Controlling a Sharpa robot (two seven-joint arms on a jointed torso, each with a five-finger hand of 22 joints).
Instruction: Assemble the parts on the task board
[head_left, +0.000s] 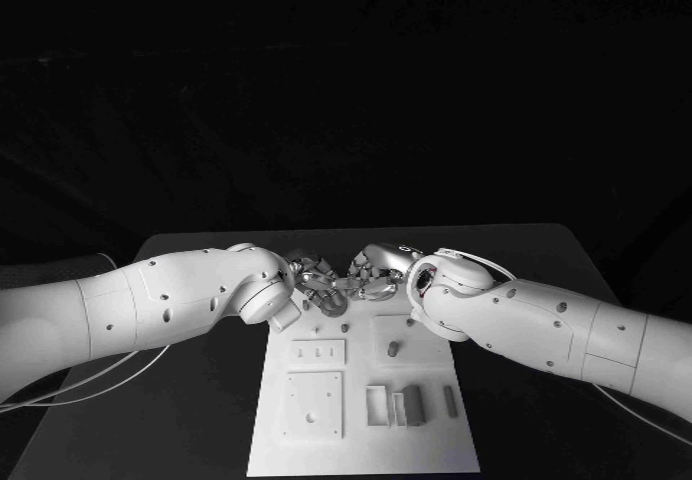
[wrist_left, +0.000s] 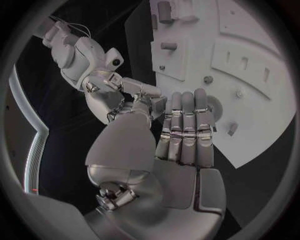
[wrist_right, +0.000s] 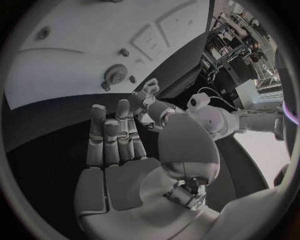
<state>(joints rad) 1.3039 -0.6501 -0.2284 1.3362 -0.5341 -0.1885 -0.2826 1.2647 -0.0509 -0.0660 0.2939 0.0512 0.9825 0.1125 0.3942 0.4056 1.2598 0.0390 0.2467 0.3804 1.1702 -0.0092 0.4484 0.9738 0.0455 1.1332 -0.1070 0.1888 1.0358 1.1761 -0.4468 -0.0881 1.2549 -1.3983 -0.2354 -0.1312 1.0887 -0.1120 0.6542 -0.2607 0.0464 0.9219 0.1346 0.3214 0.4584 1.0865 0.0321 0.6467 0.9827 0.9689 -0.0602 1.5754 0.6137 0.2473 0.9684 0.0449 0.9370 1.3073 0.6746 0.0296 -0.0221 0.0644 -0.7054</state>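
The white task board (head_left: 274, 440) lies in the middle of the table. Both hands meet over its far end: my left hand (head_left: 317, 283) and my right hand (head_left: 372, 282) have their fingertips close together, possibly touching. In the left wrist view the left hand (wrist_left: 181, 132) has straight fingers and nothing in it. The right hand (wrist_right: 119, 145) also shows a bare palm with its fingers spread. A grey gear (wrist_right: 114, 75) sits on the board's far end, partly hidden behind my fingers (wrist_left: 215, 106). A grey peg (head_left: 392, 348) stands mid-board, and grey blocks (head_left: 413, 404) lie nearer me.
Two white raised plates (head_left: 319, 352) (head_left: 313, 405) sit on the board's left half. A thin grey bar (head_left: 450, 400) lies near its right edge. Small studs (wrist_right: 124, 51) stand on the board. Black table (head_left: 534, 250) surrounds the board, and both forearms cross it.
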